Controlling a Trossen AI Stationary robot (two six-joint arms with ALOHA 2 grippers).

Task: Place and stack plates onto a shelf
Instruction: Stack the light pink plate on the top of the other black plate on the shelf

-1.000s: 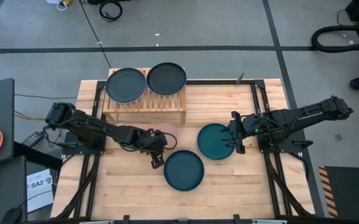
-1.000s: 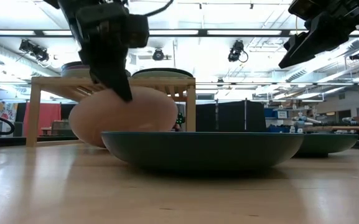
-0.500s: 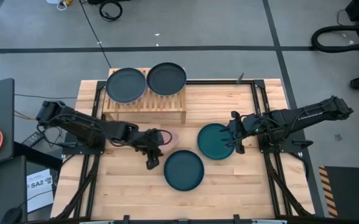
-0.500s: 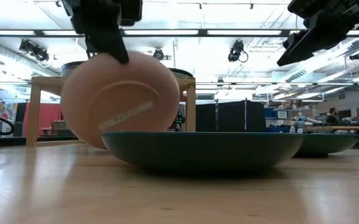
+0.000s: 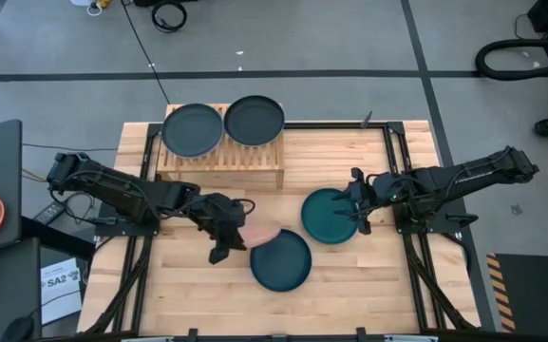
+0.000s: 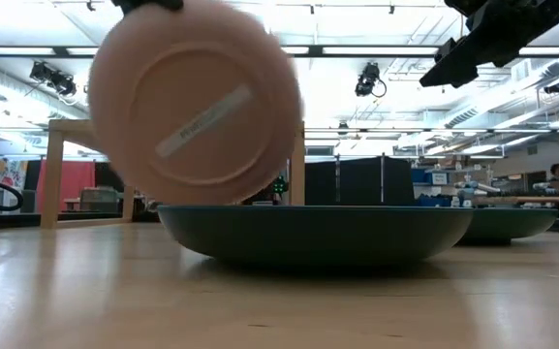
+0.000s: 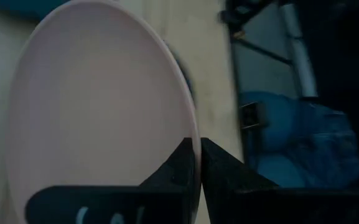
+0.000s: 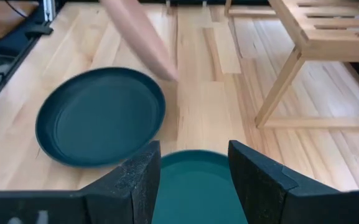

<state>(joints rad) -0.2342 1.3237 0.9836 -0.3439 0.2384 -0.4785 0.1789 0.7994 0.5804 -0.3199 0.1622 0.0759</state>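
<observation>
The left claw point(image 5: 224, 237) is closed tight on the rim of a pink plate point(image 5: 259, 234), which it holds up off the table point(image 5: 349, 275), tilted nearly on edge so that its underside faces the low camera. Just beside this claw, toward the table's middle, a dark teal plate point(image 5: 281, 260) lies flat on the wood, with the pink plate's lower edge over its rim. Beyond the claw, at the table's far edge, stands the low wooden shelf point(image 5: 221, 161), and two dark plates rest side by side on its slatted top: a black plate point(image 5: 193, 129) and another dark plate point(image 5: 255, 120). The right claw point(image 5: 357, 202) hangs with its fingers spread apart and holding nothing, above the edge of a green-teal plate point(image 5: 327, 216) that lies flat directly under it.
</observation>
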